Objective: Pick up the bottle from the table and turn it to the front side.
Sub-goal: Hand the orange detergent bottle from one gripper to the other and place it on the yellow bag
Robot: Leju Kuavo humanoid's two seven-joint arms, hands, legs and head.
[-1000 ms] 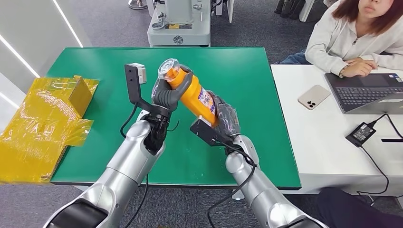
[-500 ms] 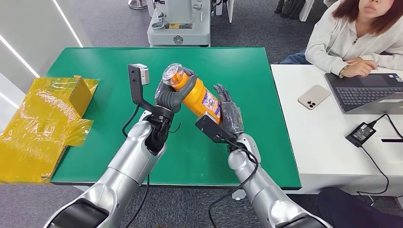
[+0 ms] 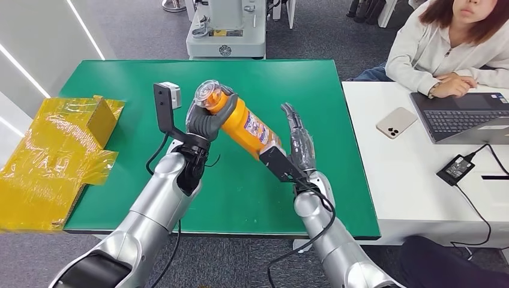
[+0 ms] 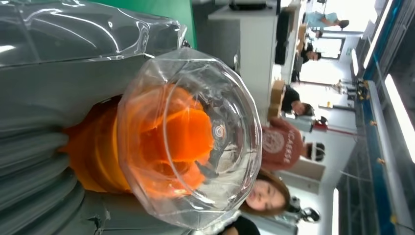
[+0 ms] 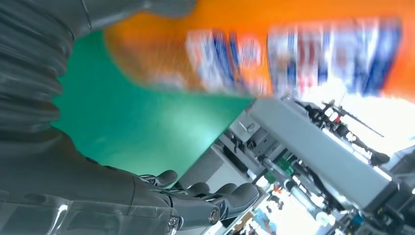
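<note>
The left hand (image 3: pixel 207 120) holds the orange bottle (image 3: pixel 243 123) above the green table (image 3: pixel 336 180), its fingers (image 3: pixel 217 122) wrapped around the neck just below the clear cap (image 3: pixel 208 94). The bottle is tilted, cap toward the far left and base toward the near right, with its printed label facing up and to the right. The right hand (image 3: pixel 298 144) stands just right of the bottle's base, fingers extended and spread, holding nothing. A cardboard box covered in yellow tape (image 3: pixel 54 156) lies at the table's left edge. On the white table to the right a person (image 3: pixel 444 45) sits by a laptop (image 3: pixel 465 114) and a phone (image 3: pixel 396 122).
</note>
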